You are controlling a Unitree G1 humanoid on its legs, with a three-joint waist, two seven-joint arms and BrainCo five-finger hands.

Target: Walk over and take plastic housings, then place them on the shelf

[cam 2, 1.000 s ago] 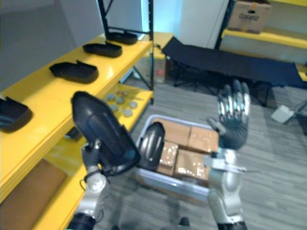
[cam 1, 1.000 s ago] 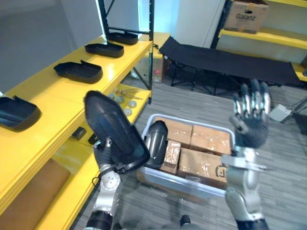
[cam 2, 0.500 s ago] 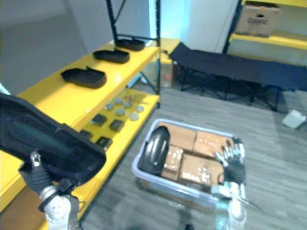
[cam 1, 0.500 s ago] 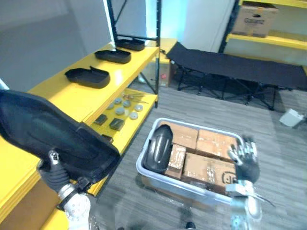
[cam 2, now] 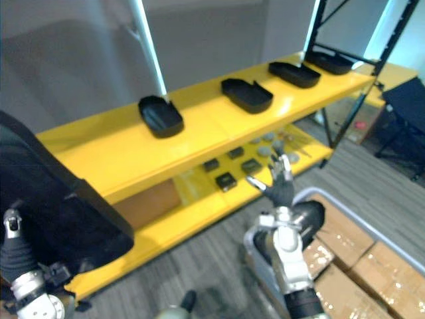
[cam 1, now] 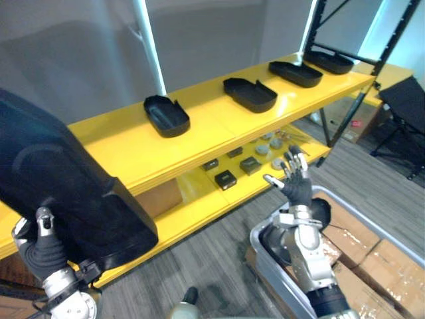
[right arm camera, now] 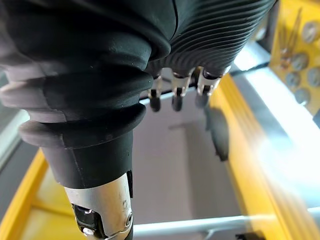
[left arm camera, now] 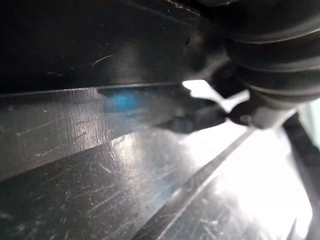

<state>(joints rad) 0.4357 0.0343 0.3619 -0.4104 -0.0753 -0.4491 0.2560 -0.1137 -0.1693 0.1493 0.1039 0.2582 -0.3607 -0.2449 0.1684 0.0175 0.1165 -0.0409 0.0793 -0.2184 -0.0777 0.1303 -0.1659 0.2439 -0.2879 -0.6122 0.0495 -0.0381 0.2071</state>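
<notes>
Left hand [cam 1: 41, 251] clamped on black plastic housing [cam 1: 60, 193]; right hand [cam 1: 296, 186] aloft, fingers apart, before yellow shelf [cam 1: 126, 143]

Scuffed, glossy black on the near housing [cam 1: 60, 186] — duller black on the shelved housings [cam 1: 166, 115]. Bright yellow across the shelf [cam 1: 133, 143]. Streaky grey on the floor [cam 1: 206, 256], brown on the cardboard boxes [cam 1: 392, 266]. Silver with dark tips on the right hand [cam 1: 297, 189] — ribbed black at its back.
</notes>
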